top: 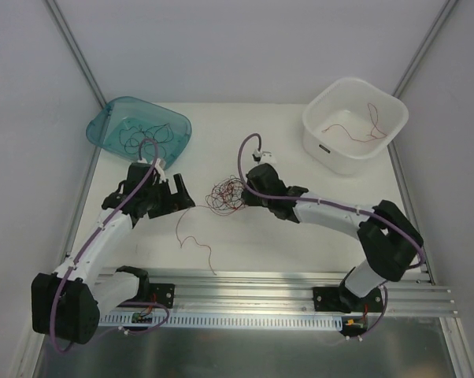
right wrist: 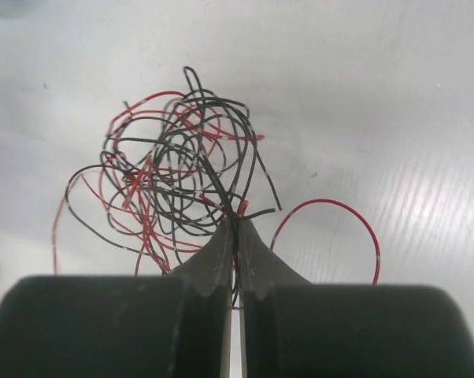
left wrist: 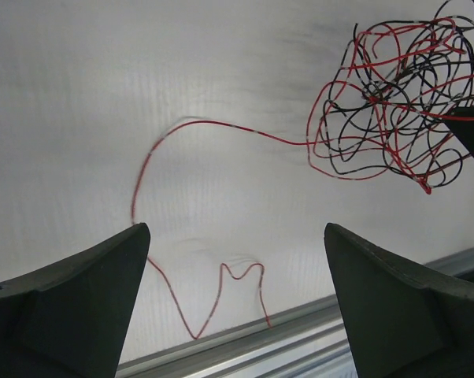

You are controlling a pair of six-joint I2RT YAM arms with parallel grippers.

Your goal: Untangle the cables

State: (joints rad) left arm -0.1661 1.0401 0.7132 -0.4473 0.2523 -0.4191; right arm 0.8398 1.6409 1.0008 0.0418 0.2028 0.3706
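At the table's [top: 300, 244] middle, the wire tangle [top: 225, 195] is pinched by the closed right tool [right wrist: 237, 228]. The left tool [left wrist: 235, 230] gapes open; it should grip the trailing red strand [left wrist: 221, 124] and draw gently toward the near edge.

1. Looks like a robotics laboratory or a test cell, not a home or a shop.
2. Two slim machines, the left arm [top: 103, 236] and the right arm [top: 331, 213], bolted by their bases to a slotted aluminium rail [top: 253, 287] at the near edge of a plain white counter [top: 300, 244].
3. Closed in by bare white walls [top: 245, 47] with slanted metal posts [top: 79, 53] at the corners, like a booth.
4. Uncovered purple wiring [top: 238, 157] running openly along both arms.
5. On the counter just work material: a teal bin [top: 103, 126] and a white tub [top: 331, 153], each with thin wire strands inside, and a ball of red and black cables [top: 225, 195] in the middle.
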